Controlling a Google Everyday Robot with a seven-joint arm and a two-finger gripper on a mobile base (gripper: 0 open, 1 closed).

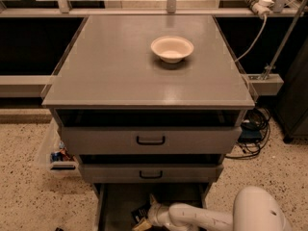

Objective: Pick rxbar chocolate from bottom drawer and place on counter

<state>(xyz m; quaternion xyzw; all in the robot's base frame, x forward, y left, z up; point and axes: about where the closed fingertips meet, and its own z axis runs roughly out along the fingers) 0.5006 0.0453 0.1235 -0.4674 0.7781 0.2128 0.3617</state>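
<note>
The bottom drawer (113,211) is pulled open at the foot of the grey cabinet. My gripper (144,220) is down inside it, on the end of the white arm (192,217) that reaches in from the lower right. A small flat black bar with pale print, the rxbar chocolate (139,211), lies in the drawer right at the gripper's tip. The gripper is open and does not hold it; I cannot tell whether it touches it. The counter (120,66) is the flat grey top of the cabinet.
A white bowl (172,48) stands on the counter, back right of centre. Two upper drawers with black handles (150,140) are shut above the gripper. A clear bin of small items (55,153) sits on the floor at the left, and cables (252,129) at the right.
</note>
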